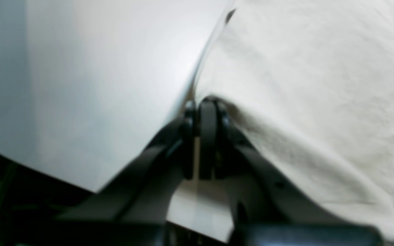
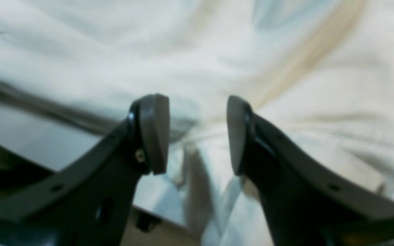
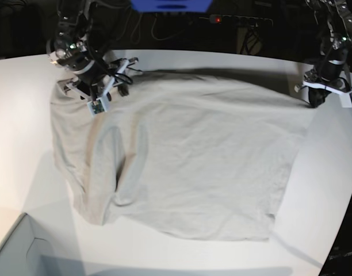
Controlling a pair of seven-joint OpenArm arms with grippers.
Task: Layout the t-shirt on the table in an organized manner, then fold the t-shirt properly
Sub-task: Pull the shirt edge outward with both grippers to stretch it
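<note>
**Spreading a shirt by its far corners**

Lying across the middle of the base view: the t-shirt [image 3: 182, 167], mostly flat on the table [image 3: 20, 86], its near hem running along the lower centre. Still bunched at lower left, where a sleeve and side fold over each other into a long ridge; not yet an orderly layout, judging by that ridge. Pale box corner [image 3: 18, 247] at bottom left, apart from the cloth.

Farther back, at right: left gripper [image 3: 315, 98] down at the shirt's far right corner. Pads pressed together in its own wrist view [image 1: 202, 112], with the cloth edge drawn up to the tips, so apparently pinching the fabric there, probably to pull that corner taut.

Farthest, upper left: right gripper [image 3: 101, 95] over the collar end of the shirt. Fingers [image 2: 154, 133] parted about halfway in the wrist view [image 2: 197, 133], nothing between them, creased cloth and a pale neck band beneath. Likely poised to take a fresh hold.
</note>
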